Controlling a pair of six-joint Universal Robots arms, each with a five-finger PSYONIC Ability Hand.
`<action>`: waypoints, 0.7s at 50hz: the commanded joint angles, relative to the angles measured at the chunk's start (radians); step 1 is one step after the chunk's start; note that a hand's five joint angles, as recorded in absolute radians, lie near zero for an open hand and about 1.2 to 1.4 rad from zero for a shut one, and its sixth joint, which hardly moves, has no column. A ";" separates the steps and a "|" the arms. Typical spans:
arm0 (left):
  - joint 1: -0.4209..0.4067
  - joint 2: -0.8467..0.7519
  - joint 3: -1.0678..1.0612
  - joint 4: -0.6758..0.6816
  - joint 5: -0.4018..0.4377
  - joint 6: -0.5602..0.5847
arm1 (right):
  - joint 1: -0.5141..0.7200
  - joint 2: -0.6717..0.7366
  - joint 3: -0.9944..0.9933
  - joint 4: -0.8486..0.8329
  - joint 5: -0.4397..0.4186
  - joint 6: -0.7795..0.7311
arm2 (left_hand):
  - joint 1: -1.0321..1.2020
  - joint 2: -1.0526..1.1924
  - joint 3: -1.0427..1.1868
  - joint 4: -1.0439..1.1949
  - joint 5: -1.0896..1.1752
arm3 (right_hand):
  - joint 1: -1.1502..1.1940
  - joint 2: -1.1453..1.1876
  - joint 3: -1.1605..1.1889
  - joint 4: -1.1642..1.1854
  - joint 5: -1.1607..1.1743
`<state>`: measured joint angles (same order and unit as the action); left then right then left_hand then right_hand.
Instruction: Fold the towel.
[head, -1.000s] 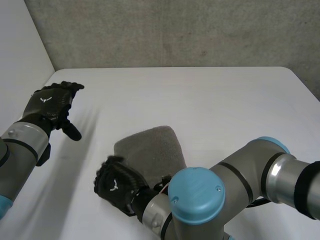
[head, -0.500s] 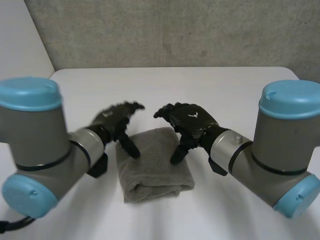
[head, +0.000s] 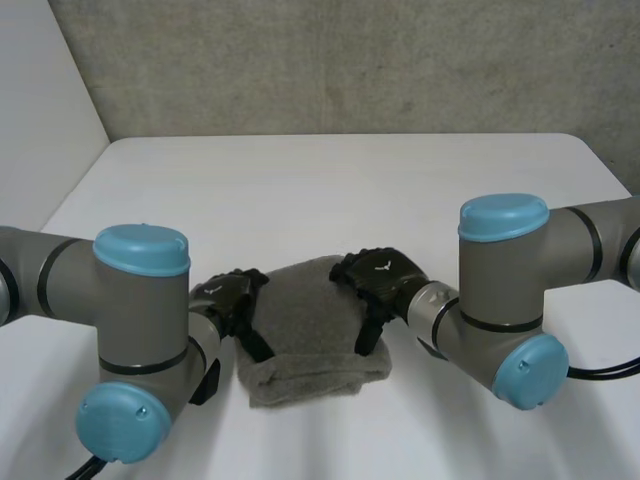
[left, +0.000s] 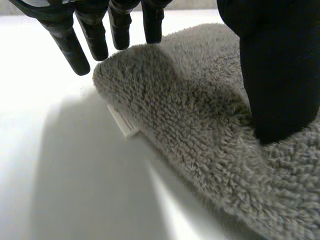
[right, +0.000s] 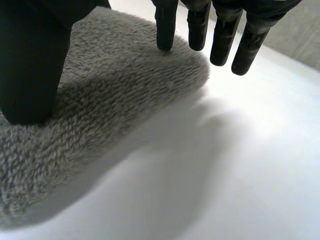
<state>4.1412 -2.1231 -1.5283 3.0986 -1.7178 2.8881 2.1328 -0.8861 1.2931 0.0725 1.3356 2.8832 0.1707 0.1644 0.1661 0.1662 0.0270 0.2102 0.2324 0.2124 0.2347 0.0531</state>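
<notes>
Head view shows the folded towel (head: 305, 320) near the tabletop's (head: 330, 180) front edge, with the left hand (head: 228, 300) and right hand (head: 378, 277) straight-fingered on its opposite sides.

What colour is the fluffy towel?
The towel is plain grey, with no pattern. The left wrist view shows it best.

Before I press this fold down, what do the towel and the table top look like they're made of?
Towel: grey terry cloth, probably cotton; a thick, fuzzy, matte pile covers it. The small white tag at its edge looks like label fabric. Table: smooth white top, perhaps laminate or painted board; even surface, faint sheen, no grain.
</notes>
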 joint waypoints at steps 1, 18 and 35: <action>0.001 0.106 0.052 -0.009 0.009 0.074 | -0.013 -0.160 0.000 0.000 0.025 0.002 | 0.004 0.010 0.008 0.008 -0.027 | -0.036 -0.058 -0.038 -0.060 -0.053; 0.152 0.411 0.493 -0.397 0.164 0.203 | -0.309 -0.553 -0.176 0.133 0.111 0.146 | 0.004 0.010 0.008 0.008 -0.027 | -0.036 -0.058 -0.038 -0.060 -0.053; 0.172 0.413 0.441 -0.422 0.233 0.140 | -0.318 -0.586 -0.146 0.204 0.091 0.145 | 0.004 0.010 0.008 0.008 -0.027 | -0.036 -0.058 -0.038 -0.060 -0.053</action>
